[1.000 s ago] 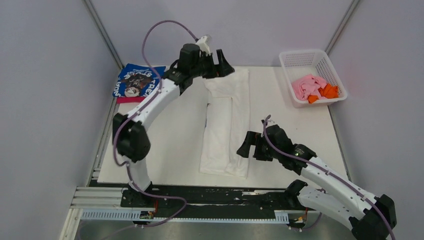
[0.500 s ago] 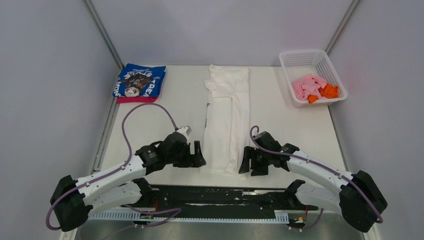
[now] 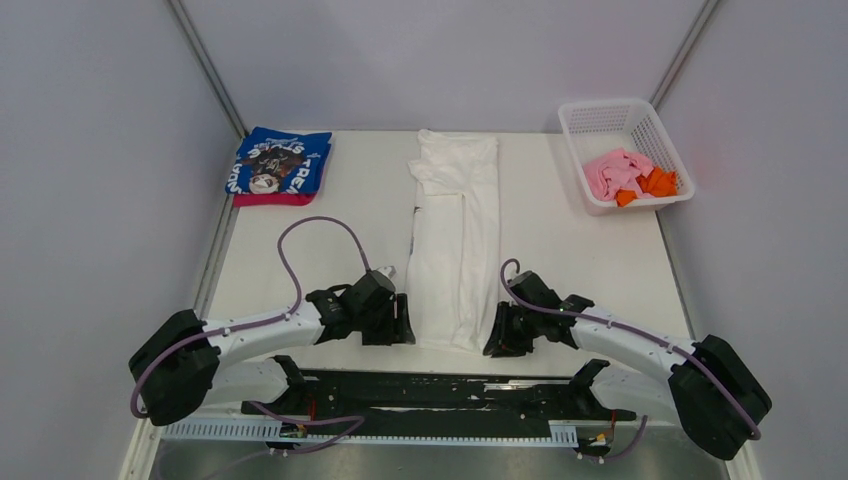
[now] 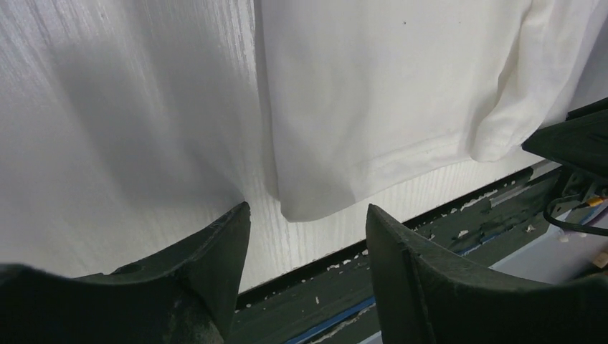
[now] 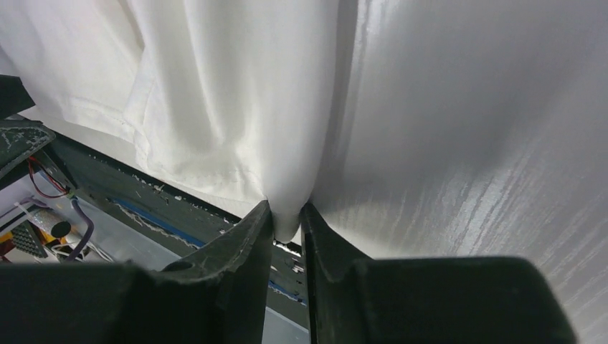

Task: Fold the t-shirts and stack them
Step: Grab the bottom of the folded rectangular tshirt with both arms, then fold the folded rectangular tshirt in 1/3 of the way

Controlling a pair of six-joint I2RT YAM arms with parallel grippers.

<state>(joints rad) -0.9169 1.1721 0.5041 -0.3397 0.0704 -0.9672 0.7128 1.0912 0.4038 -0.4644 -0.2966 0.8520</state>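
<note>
A white t-shirt (image 3: 457, 235), folded into a long strip, lies down the middle of the table. My left gripper (image 3: 402, 322) is at its near left corner. In the left wrist view that gripper (image 4: 307, 215) is open, and the hem corner (image 4: 310, 204) lies between the fingertips without touching them. My right gripper (image 3: 497, 336) is at the near right corner. The right wrist view shows it (image 5: 287, 211) shut on a pinch of the white t-shirt (image 5: 229, 93). A folded blue t-shirt (image 3: 281, 160) lies on a magenta one (image 3: 262, 200) at the back left.
A white lattice basket (image 3: 607, 116) at the back right holds a pink t-shirt (image 3: 612, 172) and an orange one (image 3: 655, 183). The black rail (image 3: 440, 385) runs just below the table's near edge, close under both grippers.
My left arm swung from the shirt's far end to its near left corner, and its jaws narrowed. My right gripper slid to the near right corner and shut on the cloth.
</note>
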